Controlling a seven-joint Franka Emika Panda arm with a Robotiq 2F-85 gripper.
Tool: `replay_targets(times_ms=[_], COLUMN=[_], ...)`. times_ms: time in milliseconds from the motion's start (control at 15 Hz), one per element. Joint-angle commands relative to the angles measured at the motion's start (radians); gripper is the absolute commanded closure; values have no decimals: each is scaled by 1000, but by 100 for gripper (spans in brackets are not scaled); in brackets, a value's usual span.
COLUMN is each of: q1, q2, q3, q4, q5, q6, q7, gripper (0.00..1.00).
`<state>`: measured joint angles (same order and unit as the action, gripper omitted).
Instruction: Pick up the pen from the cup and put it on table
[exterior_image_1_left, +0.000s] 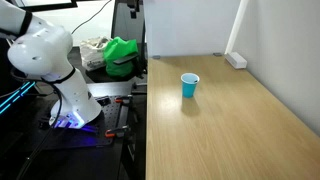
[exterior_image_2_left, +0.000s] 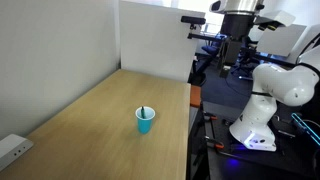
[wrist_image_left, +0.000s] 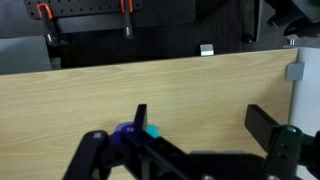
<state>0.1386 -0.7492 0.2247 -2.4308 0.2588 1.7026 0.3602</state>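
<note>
A small light-blue cup (exterior_image_1_left: 189, 86) stands upright near the middle of the light wood table (exterior_image_1_left: 230, 120). It shows in both exterior views. A thin dark stick, the pen (exterior_image_2_left: 145, 111), pokes out of the cup (exterior_image_2_left: 146, 120); its colour is too small to tell. My gripper (exterior_image_2_left: 236, 62) hangs high near the table's edge. In the wrist view the gripper (wrist_image_left: 203, 115) is open and empty. The cup (wrist_image_left: 152, 131) peeks out beside one finger.
A white power strip (exterior_image_1_left: 236, 60) lies at one table edge, also seen in an exterior view (exterior_image_2_left: 12, 150). A dark bench, something green and the robot base (exterior_image_1_left: 75, 105) stand beside the table. White wall panels (exterior_image_2_left: 150, 40) back the table.
</note>
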Motion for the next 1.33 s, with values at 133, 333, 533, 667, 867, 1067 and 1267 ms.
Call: replay_targets(times_ms=[133, 333, 533, 667, 867, 1067, 1267], q1=[-12, -15, -26, -33, -46, -56, -60], q2=[-1, 2, 9, 19, 39, 73, 112], q3=[8, 14, 28, 38, 65, 98, 130], q4=[3, 2, -5, -11, -32, -58, -76], q5=[5, 1, 8, 12, 17, 19, 8], q6=[-4, 2, 41, 79, 170, 282, 388], q7=[-6, 0, 25, 40, 105, 196, 287], gripper=[0, 0, 0, 0, 0, 0, 0])
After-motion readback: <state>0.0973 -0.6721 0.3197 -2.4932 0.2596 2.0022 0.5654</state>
